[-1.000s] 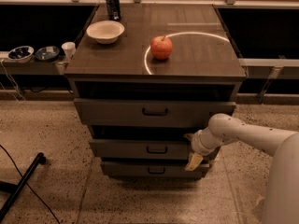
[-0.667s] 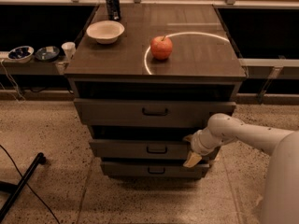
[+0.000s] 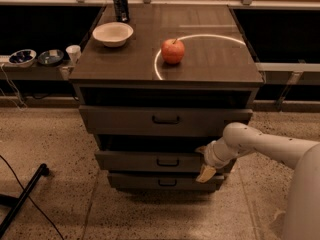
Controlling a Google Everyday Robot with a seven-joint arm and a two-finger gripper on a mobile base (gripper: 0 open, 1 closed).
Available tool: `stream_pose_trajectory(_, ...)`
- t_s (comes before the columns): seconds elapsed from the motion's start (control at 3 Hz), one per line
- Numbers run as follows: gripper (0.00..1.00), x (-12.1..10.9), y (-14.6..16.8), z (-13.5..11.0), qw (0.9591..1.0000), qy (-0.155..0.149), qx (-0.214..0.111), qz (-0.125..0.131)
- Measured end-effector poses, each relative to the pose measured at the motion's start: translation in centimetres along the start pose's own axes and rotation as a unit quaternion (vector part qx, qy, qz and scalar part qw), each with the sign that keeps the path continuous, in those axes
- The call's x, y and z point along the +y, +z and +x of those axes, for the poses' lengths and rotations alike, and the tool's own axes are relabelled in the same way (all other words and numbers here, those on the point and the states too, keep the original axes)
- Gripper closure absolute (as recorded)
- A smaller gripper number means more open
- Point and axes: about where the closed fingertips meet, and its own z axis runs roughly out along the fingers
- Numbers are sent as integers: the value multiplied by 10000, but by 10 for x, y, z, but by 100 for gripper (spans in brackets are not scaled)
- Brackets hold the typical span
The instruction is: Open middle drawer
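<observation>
My gripper [image 3: 204,162] is low on the front of the grey-brown wooden drawer cabinet [image 3: 87,101], below the front right corner of its tabletop [image 3: 215,64]. My white, rounded arm [image 3: 265,145] comes in from the right to reach it. My two tan-tipped fingers [image 3: 206,174] are spread apart. One tip is at the upper edge and the other at the lower edge of the right end of the middle drawer [image 3: 132,161], so that end of the front sits between them. I cannot tell whether my pads press on the wood.

The middle drawer is the grey-brown flat front of medium height with a small dark bar handle [image 3: 167,162] at its centre. It lies between the taller top drawer [image 3: 125,119] and the narrower bottom drawer [image 3: 135,182]. It juts out a little, with a dark gap above it. The top drawer also stands out from the cabinet, with shadow above its front.

A round red apple [image 3: 173,51] stands near the middle of the tabletop, just inside a thin bright arc of light [image 3: 210,36] that curves toward the right edge. A shallow white bowl [image 3: 113,34] sits toward the back left corner, and a dark drinks can [image 3: 120,5] stands upright behind it at the back edge.

Beyond the left edge, a low ledge [image 3: 30,73] holds two small dark dishes [image 3: 22,57] and a small white cup [image 3: 73,53]. A black bar [image 3: 24,199] and a thin cable [image 3: 30,196] lie on the speckled floor [image 3: 65,134] at the lower left.
</observation>
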Motion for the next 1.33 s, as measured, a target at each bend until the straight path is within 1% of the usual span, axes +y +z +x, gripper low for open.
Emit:
stream_pose_trajectory(0.33, 26, 19, 2, 1, 9999, 73, -50, -142)
stream_pose_trajectory(1.0, 27, 60, 1, 4, 9987, 124, -122, -475)
stream_pose_trajectory(1.33, 26, 79, -5, 0, 9980, 78, -220, -590)
